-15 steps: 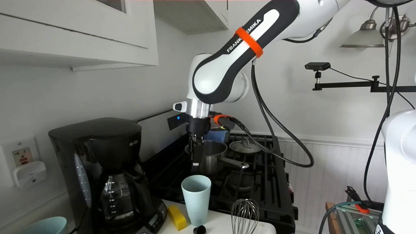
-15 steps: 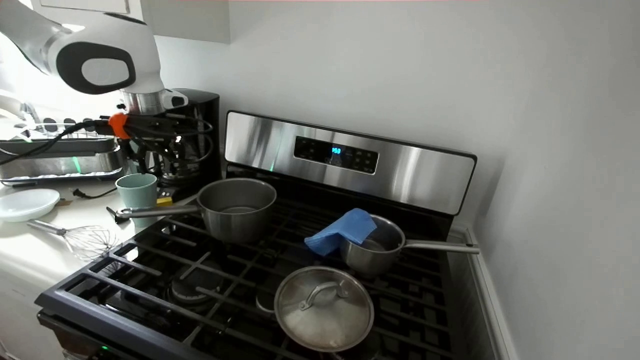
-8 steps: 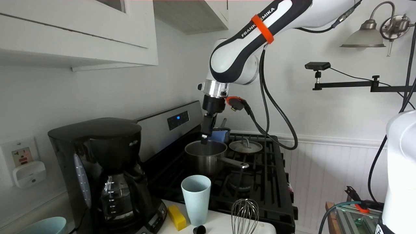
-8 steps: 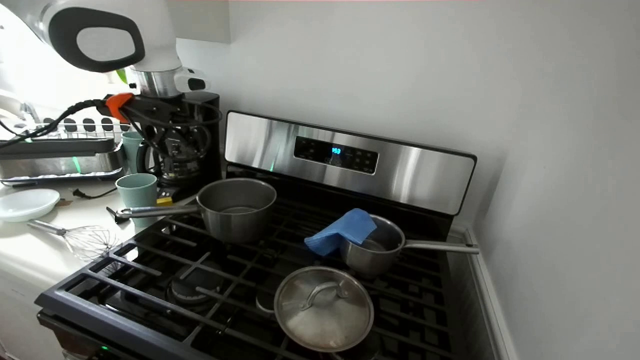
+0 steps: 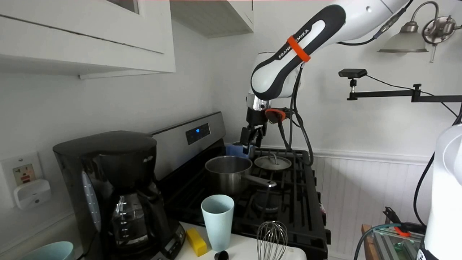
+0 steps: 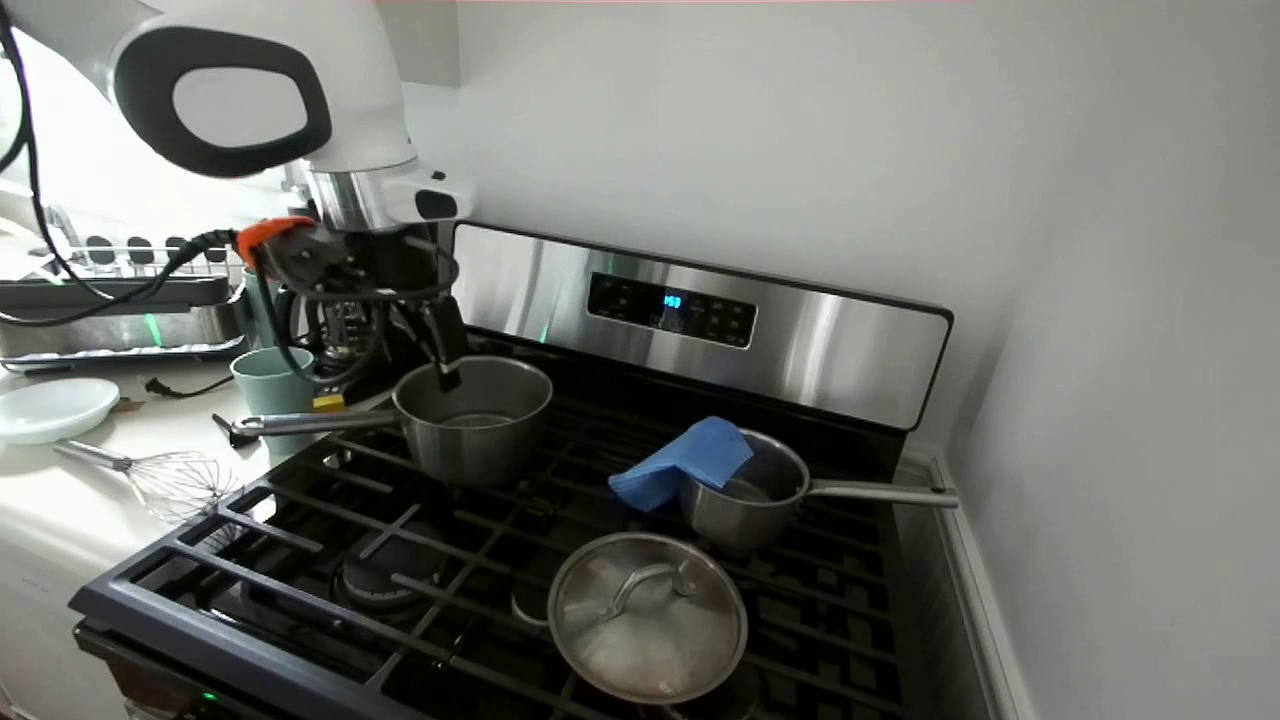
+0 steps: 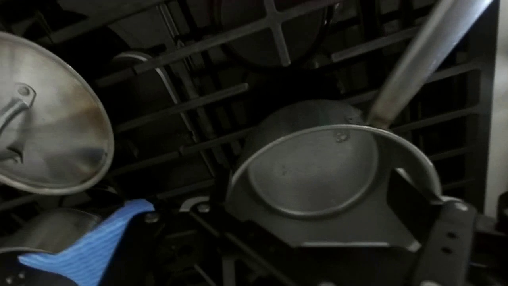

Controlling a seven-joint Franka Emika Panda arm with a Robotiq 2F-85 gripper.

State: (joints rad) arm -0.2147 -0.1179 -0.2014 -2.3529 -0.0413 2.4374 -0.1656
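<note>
Gripper point(image 5: 252, 145): here I hung above the stove point(image 6: 220, 640), pointing down, my fingers point(image 7: 444, 242) spread wide, one at each side of the wrist view's lower half
Larger saucepan point(image 6: 475, 450): nearest to me, it stood upright on the stove, and its mouth showed right between my fingers in the wrist view; in an exterior view a fingertip point(image 6: 450, 380) crossed in front of that mouth, though whether I touched the rim I could not tell
Long handle point(image 6: 320, 422): out it ran from that saucepan, towards the counter point(image 6: 60, 510)
Blue cloth point(image 6: 690, 462): there it was, draped over the rim of the smaller saucepan point(image 6: 735, 515), bright against the steel
Lid point(image 6: 650, 625): lay flat on the stove near the smaller saucepan, loop uppermost
Display point(image 6: 672, 315): blue digits glowed on the stove's back panel point(image 6: 850, 340)
Counter: a pale green cup point(image 5: 218, 225) stood upright by the stove, a yellow block point(image 5: 196, 242) lay between it and the coffee maker point(image 5: 108, 148), and a wire whisk point(image 6: 124, 463) rested close by
</note>
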